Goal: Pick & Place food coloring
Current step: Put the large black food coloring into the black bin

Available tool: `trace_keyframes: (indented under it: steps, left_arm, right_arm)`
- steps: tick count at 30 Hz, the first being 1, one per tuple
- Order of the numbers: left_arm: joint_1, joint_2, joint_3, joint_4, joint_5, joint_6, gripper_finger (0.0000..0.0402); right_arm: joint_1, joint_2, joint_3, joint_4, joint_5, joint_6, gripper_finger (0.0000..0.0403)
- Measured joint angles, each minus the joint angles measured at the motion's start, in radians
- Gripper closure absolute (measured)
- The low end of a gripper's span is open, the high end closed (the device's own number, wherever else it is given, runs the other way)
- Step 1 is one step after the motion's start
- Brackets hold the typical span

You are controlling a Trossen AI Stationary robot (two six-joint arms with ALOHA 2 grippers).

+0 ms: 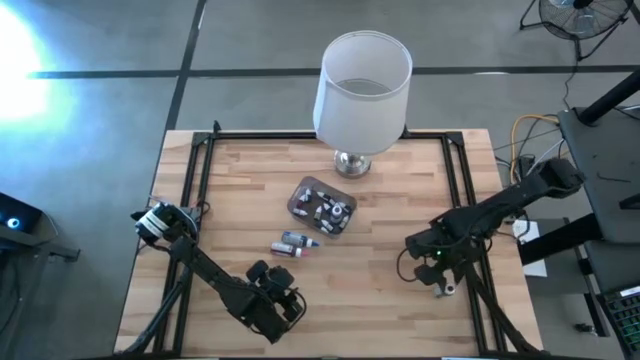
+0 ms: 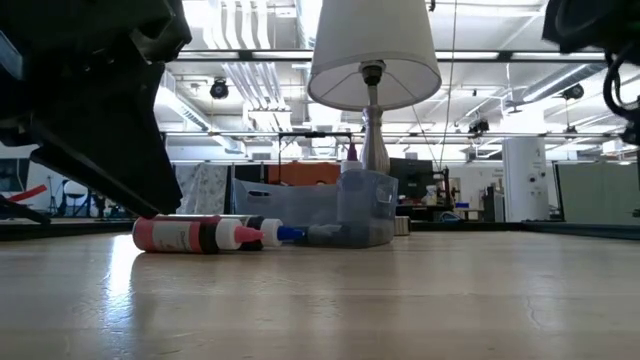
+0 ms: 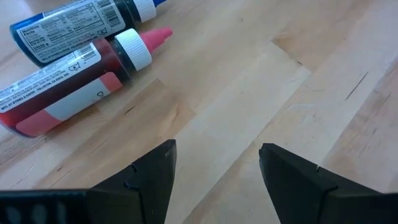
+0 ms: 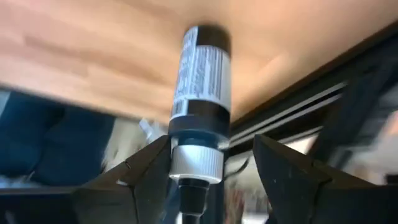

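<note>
A wooden table was seen from above, with a white-shaded lamp at 12 o'clock of its centre. Just below the lamp base, near the table centre, a small translucent tub was seen holding several food coloring bottles. Two more bottles were lying on the wood at 7 o'clock of the tub: a red bottle and a blue bottle, side by side and touching. The left gripper was held at 6 o'clock of these, near the table's front edge, jaws part open, nothing between them. The right gripper was placed at 4 o'clock of the tub, by the right table edge; a dark-bodied bottle with a white collar was seen between its parted fingers, but whether it was gripped could not be told.
</note>
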State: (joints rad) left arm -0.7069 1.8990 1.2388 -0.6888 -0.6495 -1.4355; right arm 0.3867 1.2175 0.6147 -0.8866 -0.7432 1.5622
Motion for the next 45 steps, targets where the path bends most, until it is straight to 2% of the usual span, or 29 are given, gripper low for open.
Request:
trace_keyframes:
  steps: [8,11,15,19,21,25,28,31,36,45]
  left_arm:
    - [0.003,-0.006,0.005,0.000,0.015,-0.001,0.0191]
    - [0.007,-0.007,0.010,0.000,0.041,-0.001,0.0191]
    - [0.009,-0.007,0.023,0.001,0.063,-0.001,0.0191]
    - [0.010,-0.007,0.042,0.001,0.064,-0.003,0.0191]
    - [0.011,-0.007,0.050,0.001,0.064,-0.004,0.0191]
    - [0.014,-0.007,0.053,0.000,0.063,-0.008,0.0191]
    - [0.016,-0.007,0.053,0.001,0.063,-0.015,0.0191]
    - [0.019,-0.007,0.054,0.000,0.063,-0.016,0.0191]
    - [0.021,-0.007,0.064,0.000,0.073,-0.016,0.0191]
    - [0.021,-0.007,0.088,0.000,0.108,-0.007,0.0191]
  right_arm:
    - [0.079,-0.066,0.075,-0.106,0.367,-0.051,0.0149]
    - [0.119,-0.076,0.109,-0.113,0.504,-0.149,0.0136]
    - [0.213,-0.085,0.188,-0.112,0.571,-0.378,0.0121]
    - [0.372,-0.083,0.283,-0.169,0.639,-0.564,0.0117]
    - [0.454,-0.076,0.314,-0.200,0.693,-0.572,0.0118]
    - [0.604,-0.066,0.323,-0.213,0.785,-0.487,0.0118]
    - [0.683,-0.047,0.298,-0.210,0.825,-0.459,0.0114]
    - [0.715,-0.030,0.281,-0.210,0.829,-0.386,0.0109]
    - [0.717,-0.024,0.252,-0.209,0.843,-0.289,0.0101]
    - [0.717,-0.024,0.191,-0.198,0.859,-0.261,0.0111]
